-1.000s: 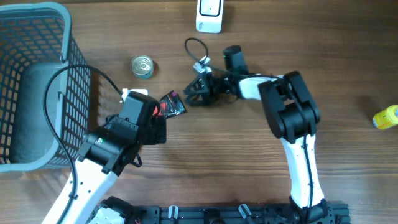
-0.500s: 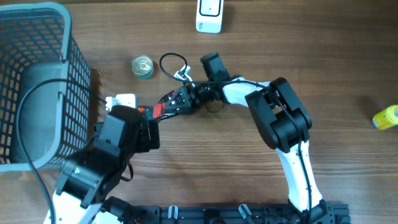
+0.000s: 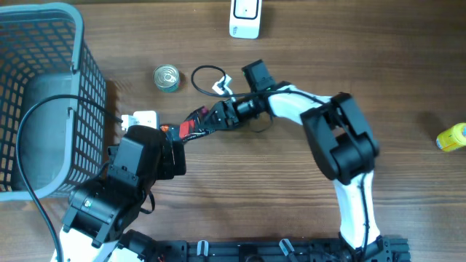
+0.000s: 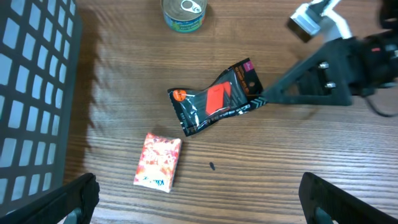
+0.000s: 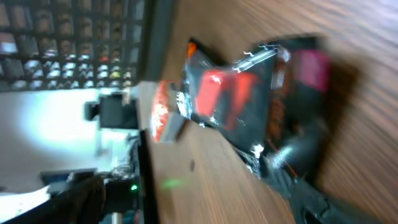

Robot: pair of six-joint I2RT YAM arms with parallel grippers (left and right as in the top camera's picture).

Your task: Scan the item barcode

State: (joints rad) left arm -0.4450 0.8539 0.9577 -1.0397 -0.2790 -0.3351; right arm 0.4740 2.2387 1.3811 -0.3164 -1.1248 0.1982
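Packet [image 4: 216,99]: black crumpled foil with a red-orange panel, flat on the desk [image 3: 240,189], between can [image 4: 184,14] and small box [image 4: 158,162].
Right hand [image 3: 212,118]: fingers apart, one tip touching the packet's end.
Left hand [image 4: 202,202]: fingers wide apart, holding nothing.
Desk: brown wood grain; grey basket [image 3: 44,94] at left.

On your table [image 3: 408,73] a mesh basket [image 3: 44,94] fills the left side. A tin [image 3: 167,78] with a ring-pull stands upright just right of it, and a small orange box [image 4: 158,162] lies flat nearby. Far right, well apart, sits a yellow bottle [image 3: 451,137].
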